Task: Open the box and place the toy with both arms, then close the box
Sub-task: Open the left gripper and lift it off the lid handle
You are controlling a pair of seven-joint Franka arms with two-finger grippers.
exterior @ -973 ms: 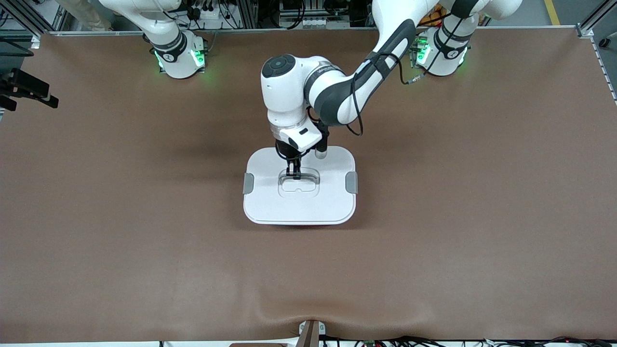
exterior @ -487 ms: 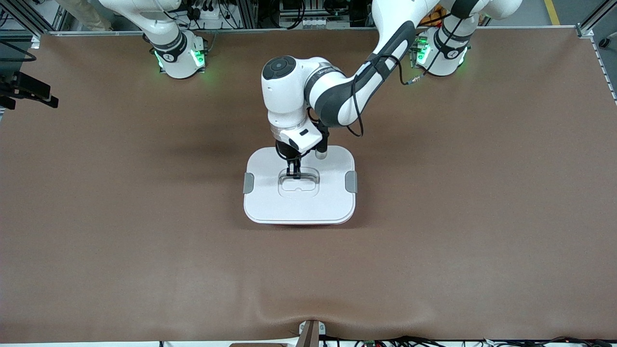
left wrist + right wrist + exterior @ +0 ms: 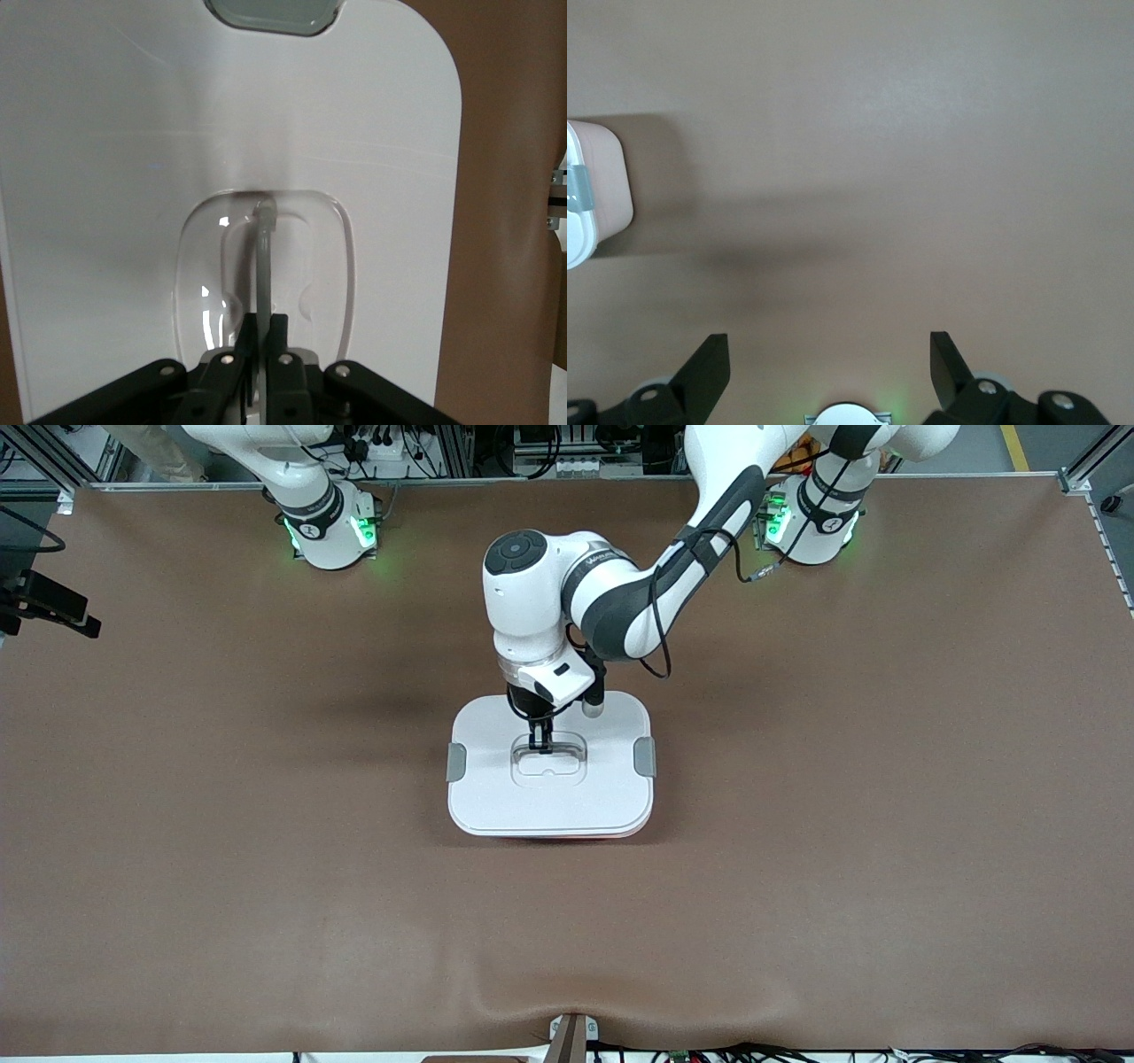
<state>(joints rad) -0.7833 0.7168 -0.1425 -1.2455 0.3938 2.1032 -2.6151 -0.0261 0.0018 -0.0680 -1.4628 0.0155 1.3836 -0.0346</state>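
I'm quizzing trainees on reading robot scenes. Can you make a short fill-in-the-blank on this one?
1. The left gripper is shut on the lid's ____.
2. The right gripper hangs over bare table with its fingers ____.
3. The lid has a grey ____ at each end.

Missing words: handle; open; clip

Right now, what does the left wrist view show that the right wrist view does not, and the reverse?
Left wrist view only: the left end effector shut on the upright grey handle in the lid's recess, with most of the white lid and one grey side clip.

Right wrist view only: the right end effector open over bare brown table, and the box's pink wall.

Both: part of the box's lid and the brown tabletop. No toy appears in either.
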